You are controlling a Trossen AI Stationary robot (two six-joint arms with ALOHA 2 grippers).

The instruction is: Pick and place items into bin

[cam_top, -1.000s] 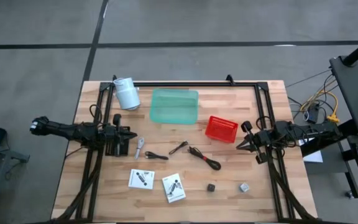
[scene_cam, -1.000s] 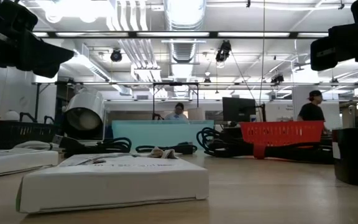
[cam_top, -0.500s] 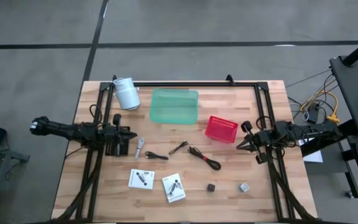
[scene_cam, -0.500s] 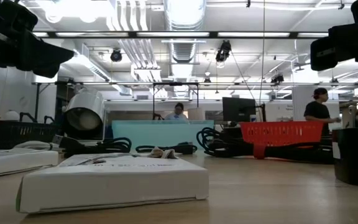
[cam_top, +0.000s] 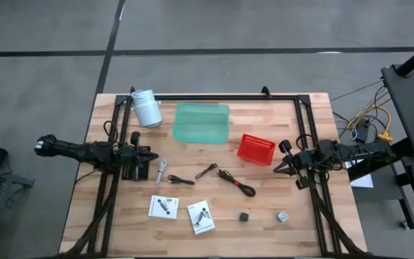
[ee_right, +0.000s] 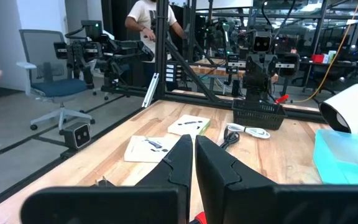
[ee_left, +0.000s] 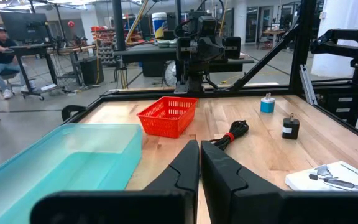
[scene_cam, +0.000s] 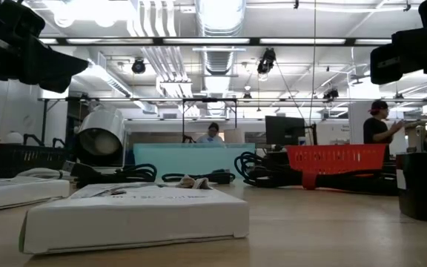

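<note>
Both arms parked at the table's side edges, nothing lifted. Left gripper (cam_top: 148, 156) fingers pressed together, empty, well to the left of the green bin (cam_top: 202, 122). Right gripper (cam_top: 279, 166) likewise pinched closed, empty, just past the red basket (cam_top: 256, 149), which sits at the green bin's lower right.

Items all loose on the wood below the green bin: bundled white cable (cam_top: 162, 170) toward the left gripper; thin black cables (cam_top: 236, 182) nearly straight below; two white cards (cam_top: 163, 207) and (cam_top: 201, 216) lower still; dark cube (cam_top: 244, 216) and pale cube (cam_top: 282, 216) lowest, off to the right. White roll (cam_top: 146, 108) lies just left of the green bin.

Risks, as I judge them:
- Three containers on the table; an item could land in the wrong one.
- Cards lie flat, so fingers may skid over them and not catch an edge.
- Cables are limp; an end could snag the basket rim or trail outside.
- Cubes are tiny and may squirt out of a pinch.

Writing: cards carry dark printed marks, too small to read. No brand legible anywhere.
</note>
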